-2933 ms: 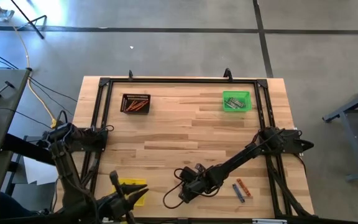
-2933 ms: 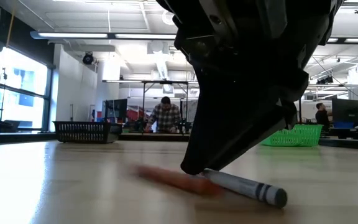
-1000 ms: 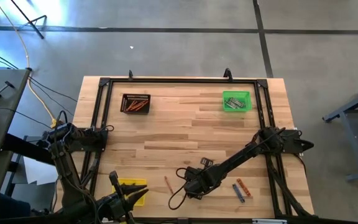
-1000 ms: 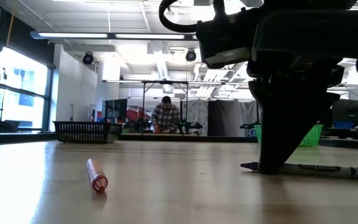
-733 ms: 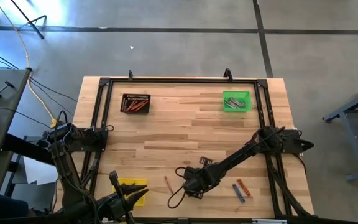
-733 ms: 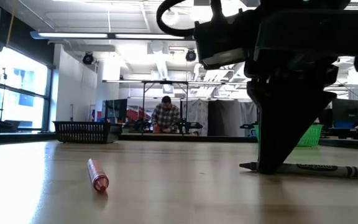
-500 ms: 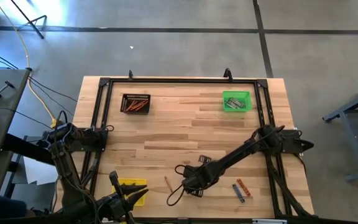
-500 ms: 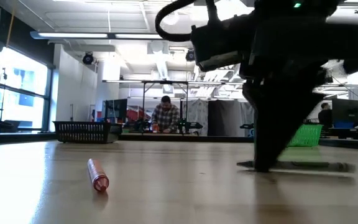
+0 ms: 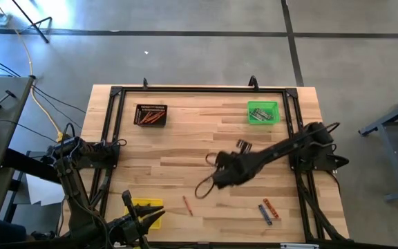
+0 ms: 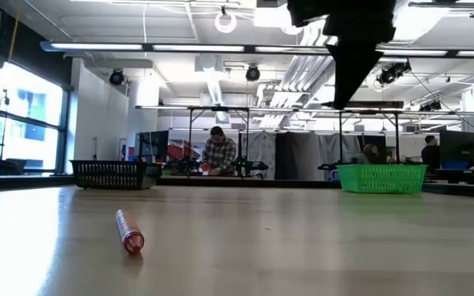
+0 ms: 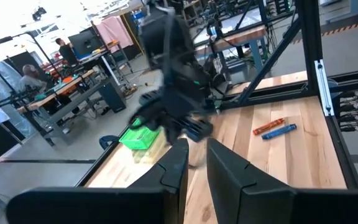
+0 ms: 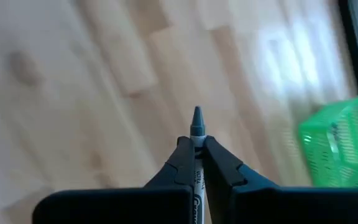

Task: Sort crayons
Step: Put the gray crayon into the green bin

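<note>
High view: overhead, looking straight down on the whole table, far enough to take in surrounding floor. Low view: at table-top height, level across the boards into the room, close to the orange crayon at 7 o'clock. Left wrist view: from the table's near left corner, facing toward 2 o'clock. Right wrist view: close above the boards, angled down. All four views include the green basket, at 1 o'clock overhead.

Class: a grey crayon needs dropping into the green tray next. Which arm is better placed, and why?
Right. The right tool is shut on the grey crayon over mid-table, with the green tray on its side. The left tool waits by the near edge.
</note>
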Robot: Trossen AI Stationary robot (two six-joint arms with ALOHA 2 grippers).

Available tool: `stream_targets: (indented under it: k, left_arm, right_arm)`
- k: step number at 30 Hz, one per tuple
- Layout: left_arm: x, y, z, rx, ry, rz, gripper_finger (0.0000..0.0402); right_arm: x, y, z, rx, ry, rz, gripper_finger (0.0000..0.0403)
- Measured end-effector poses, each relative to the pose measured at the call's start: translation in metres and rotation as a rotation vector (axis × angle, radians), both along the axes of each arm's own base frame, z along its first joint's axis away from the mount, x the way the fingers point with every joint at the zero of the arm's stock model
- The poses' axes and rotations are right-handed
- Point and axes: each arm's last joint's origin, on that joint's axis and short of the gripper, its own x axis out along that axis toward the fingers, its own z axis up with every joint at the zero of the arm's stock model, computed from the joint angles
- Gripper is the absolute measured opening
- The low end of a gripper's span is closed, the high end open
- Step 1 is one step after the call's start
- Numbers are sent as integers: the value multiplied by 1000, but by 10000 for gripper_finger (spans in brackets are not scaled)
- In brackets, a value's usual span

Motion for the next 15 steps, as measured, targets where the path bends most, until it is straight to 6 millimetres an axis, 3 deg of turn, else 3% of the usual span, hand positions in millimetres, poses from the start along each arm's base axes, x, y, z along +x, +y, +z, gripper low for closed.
stream_targets:
  k: [4,7,15]
  left_arm:
    - [0,0,0,-4,7,-3,44]
    - [0,0,-1,-5,13,-5,44]
    - [3,2,-2,39,20,5,44]
  right_arm:
    - [-24,-45,6,12,-30,-89,1]
    - [-55,-78,8,20,-71,-182,1]
    - [-133,-132,15,-67,-498,-394,0]
